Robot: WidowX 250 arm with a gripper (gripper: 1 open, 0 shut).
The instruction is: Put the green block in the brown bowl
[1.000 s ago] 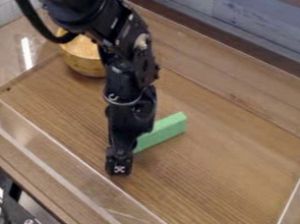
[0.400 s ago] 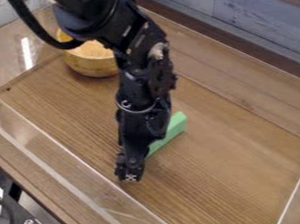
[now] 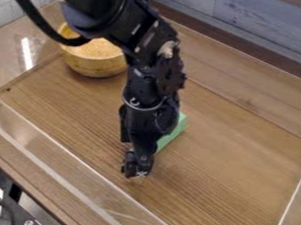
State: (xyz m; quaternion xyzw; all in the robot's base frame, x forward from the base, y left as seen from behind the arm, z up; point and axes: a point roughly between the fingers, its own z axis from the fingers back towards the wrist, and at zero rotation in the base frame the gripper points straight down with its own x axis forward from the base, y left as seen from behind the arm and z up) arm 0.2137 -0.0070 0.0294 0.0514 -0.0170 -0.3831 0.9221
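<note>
A wood-grain tabletop (image 3: 242, 152) with a clear raised rim fills the view. The black robot arm (image 3: 134, 34) reaches in from the upper left and hangs over its middle, wrist pointing down. The brown bowl (image 3: 95, 58) sits at the far left, partly behind the arm. The green block (image 3: 172, 133) lies flat near the centre, mostly hidden by the wrist. The end effector (image 3: 135, 167) stands just in front of the block near the wood, its fingers spread apart and holding nothing.
</note>
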